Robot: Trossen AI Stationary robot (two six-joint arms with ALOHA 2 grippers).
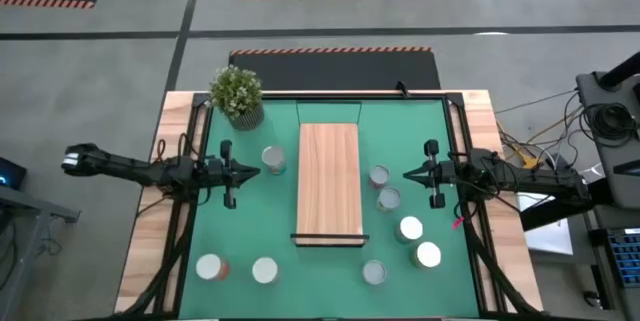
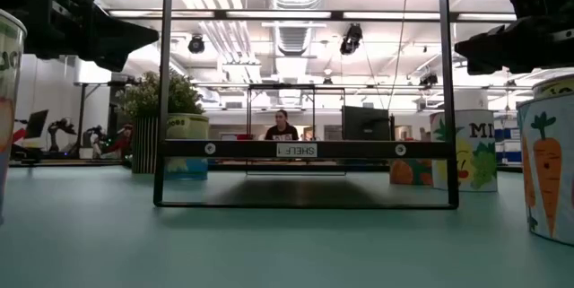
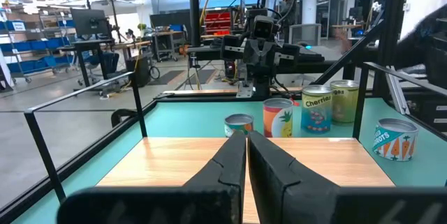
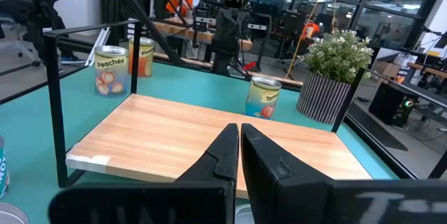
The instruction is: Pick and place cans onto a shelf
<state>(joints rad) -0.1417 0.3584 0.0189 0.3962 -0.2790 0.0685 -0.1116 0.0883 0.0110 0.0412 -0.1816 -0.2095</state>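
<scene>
The shelf (image 1: 328, 183) is a light-wood plank on a black frame, standing in the middle of the green mat. Several cans stand upright on the mat around it: one to its left (image 1: 273, 160), a cluster to its right (image 1: 388, 199), and others along the near edge (image 1: 264, 270). My left gripper (image 1: 258, 170) hovers shut left of the shelf, pointing at it, beside the left can. My right gripper (image 1: 405, 173) hovers shut on the shelf's right, pointing at it, close to a can (image 1: 378, 175). In the wrist views the shut fingers (image 3: 247, 140) (image 4: 238, 132) are higher than the plank top.
A potted plant (image 1: 237, 94) stands at the mat's far left corner. Black frame rails (image 1: 195, 161) run along the mat's left and right sides. In the low view a carrot-label can (image 2: 549, 167) stands close at the near right. A person (image 2: 282, 126) sits beyond the table.
</scene>
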